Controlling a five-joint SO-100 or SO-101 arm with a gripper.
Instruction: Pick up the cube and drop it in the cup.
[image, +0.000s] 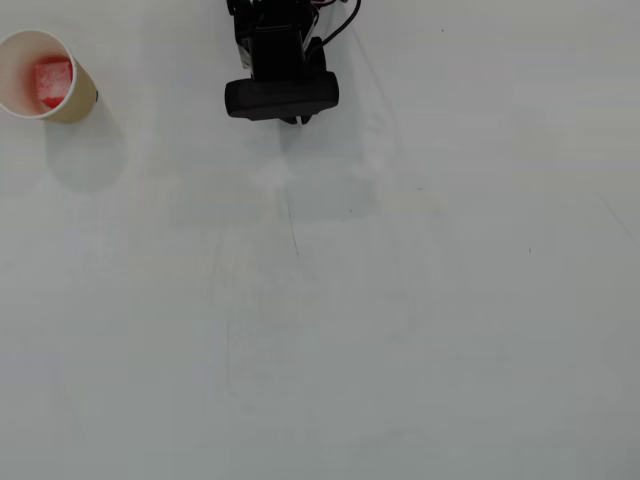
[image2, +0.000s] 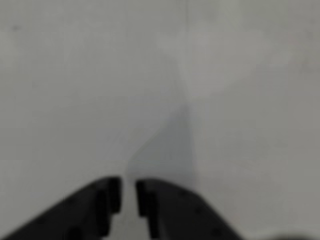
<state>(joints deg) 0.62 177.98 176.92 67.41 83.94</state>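
The cream-white paper cup (image: 45, 75) stands at the far left top of the overhead view. The small red cube (image: 53, 82) lies inside it, on the bottom. The black arm (image: 280, 70) is folded at the top middle, far to the right of the cup. My gripper (image: 297, 119) is mostly hidden under the arm there. In the wrist view my gripper (image2: 128, 187) enters from the bottom edge, its two black fingers (image2: 150, 200) almost together with only a thin slit between them and nothing held. Only blurred white table shows beyond them.
The white table (image: 350, 300) fills both views. A faint line and some scuffs (image: 293, 225) mark it below the arm. No other objects are in view.
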